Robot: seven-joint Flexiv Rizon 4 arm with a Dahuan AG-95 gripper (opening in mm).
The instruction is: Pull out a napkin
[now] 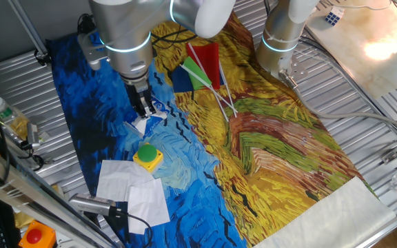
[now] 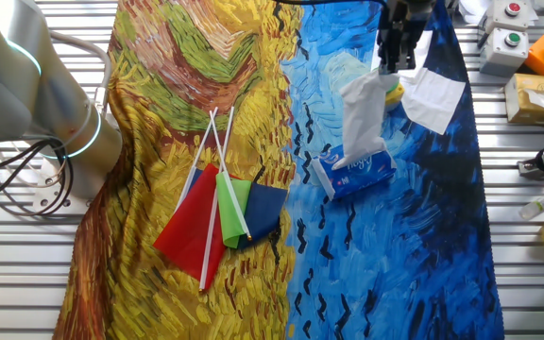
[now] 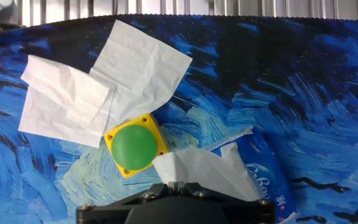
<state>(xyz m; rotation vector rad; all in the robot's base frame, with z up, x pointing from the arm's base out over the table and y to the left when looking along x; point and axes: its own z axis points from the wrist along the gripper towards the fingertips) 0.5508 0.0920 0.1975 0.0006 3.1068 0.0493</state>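
Note:
My gripper [image 2: 395,59] is shut on the top of a white napkin [image 2: 364,115] that stretches up out of the blue tissue packet [image 2: 355,170]. The packet lies on the blue part of the painted cloth. In one fixed view the gripper [image 1: 144,107] hangs over the packet with the napkin [image 1: 140,125] below its fingers. In the hand view the napkin [image 3: 204,172] runs from the closed fingers [image 3: 178,185] down to the packet [image 3: 267,180].
A yellow box with a green button [image 1: 147,156] sits beside the packet. Two loose white napkins [image 1: 131,189] lie past it near the cloth's edge. Small flags on white sticks [image 2: 223,210] lie on the yellow part. Button boxes [image 2: 510,40] and bottles stand off the cloth.

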